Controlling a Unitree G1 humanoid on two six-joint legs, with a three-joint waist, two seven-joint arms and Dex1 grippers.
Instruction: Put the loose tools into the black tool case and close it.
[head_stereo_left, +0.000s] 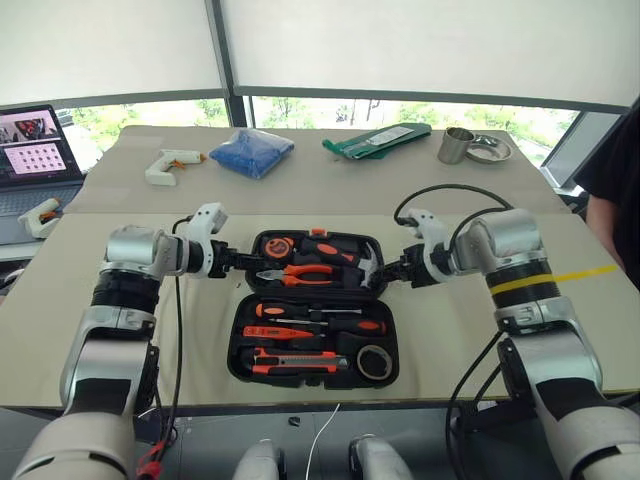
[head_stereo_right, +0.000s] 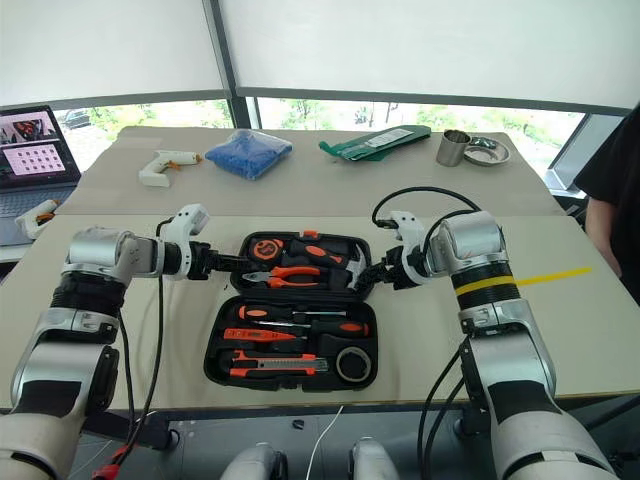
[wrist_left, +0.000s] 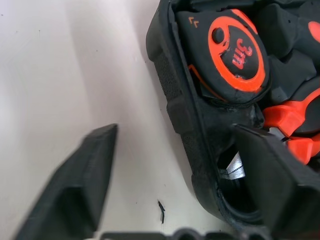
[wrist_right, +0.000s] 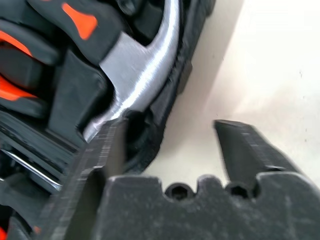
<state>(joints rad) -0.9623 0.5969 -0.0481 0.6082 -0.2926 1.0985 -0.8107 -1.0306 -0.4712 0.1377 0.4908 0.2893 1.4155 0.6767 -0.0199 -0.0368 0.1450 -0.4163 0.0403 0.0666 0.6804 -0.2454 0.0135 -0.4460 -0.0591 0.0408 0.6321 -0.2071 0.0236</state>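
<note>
The black tool case (head_stereo_left: 236, 345) lies open on the table, both halves flat. In its near half sit the orange-and-black screwdrivers (head_stereo_left: 318, 326), the utility knife (head_stereo_left: 296, 364) and the black tape roll (head_stereo_left: 375, 361). The far half holds a tape measure (wrist_left: 235, 50), pliers (head_stereo_left: 305, 272) and a hammer (wrist_right: 145, 85). My left gripper (head_stereo_left: 238, 260) is open at the far half's left end. It straddles the wall (wrist_left: 175, 125), one finger inside and one over the table. My right gripper (head_stereo_left: 390, 272) is open and straddles the right end wall (wrist_right: 165, 120) the same way.
At the back of the table lie a white glue gun (head_stereo_left: 170, 163), a blue cloth (head_stereo_left: 251, 151), a green pack (head_stereo_left: 377, 140), a metal cup (head_stereo_left: 456, 145) and a dish (head_stereo_left: 489, 150). A laptop (head_stereo_left: 35, 150) stands far left. A person (head_stereo_left: 615, 180) is at the right edge.
</note>
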